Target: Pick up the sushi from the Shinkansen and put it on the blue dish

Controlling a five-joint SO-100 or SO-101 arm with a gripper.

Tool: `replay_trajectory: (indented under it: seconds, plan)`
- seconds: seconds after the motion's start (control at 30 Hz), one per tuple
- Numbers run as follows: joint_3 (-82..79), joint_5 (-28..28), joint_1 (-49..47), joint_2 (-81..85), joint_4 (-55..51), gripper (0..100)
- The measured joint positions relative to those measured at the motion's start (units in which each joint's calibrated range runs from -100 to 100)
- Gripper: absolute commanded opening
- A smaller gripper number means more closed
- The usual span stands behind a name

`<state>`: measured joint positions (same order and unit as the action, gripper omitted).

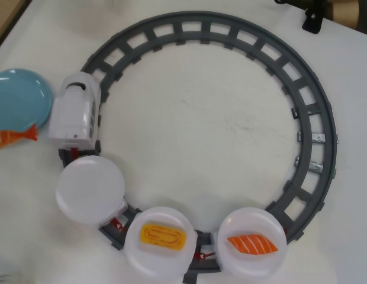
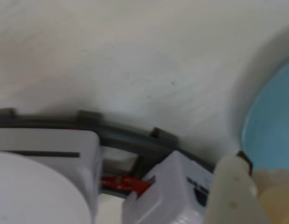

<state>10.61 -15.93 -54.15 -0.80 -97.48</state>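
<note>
On the blue dish (image 1: pixel 18 97), no legible writing.

White tabletop (image 1: pixel 207 124), wooden strip at top-left corner (image 1: pixel 7 18)

1. Your blue dish (image 1: pixel 18 97) was light blue, and the sushi (image 1: pixel 15 136) on its rim showed orange with a red tail.
2. The Shinkansen (image 1: pixel 77 112) was white on grey track (image 1: pixel 314 112).
3. White plates carried a yellow egg piece (image 1: pixel 163 236) and a white-striped orange salmon slice (image 1: pixel 253 244).
</note>
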Motion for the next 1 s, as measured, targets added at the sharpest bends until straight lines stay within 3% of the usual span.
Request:
replay_trajectory:
  seconds: [0.4,1.0]
  plan:
    - [19.40,1.86,-8.58,-18.89,0.08,4]
    - [38.52,4.50,-8.01,-37.12,2.52,4]
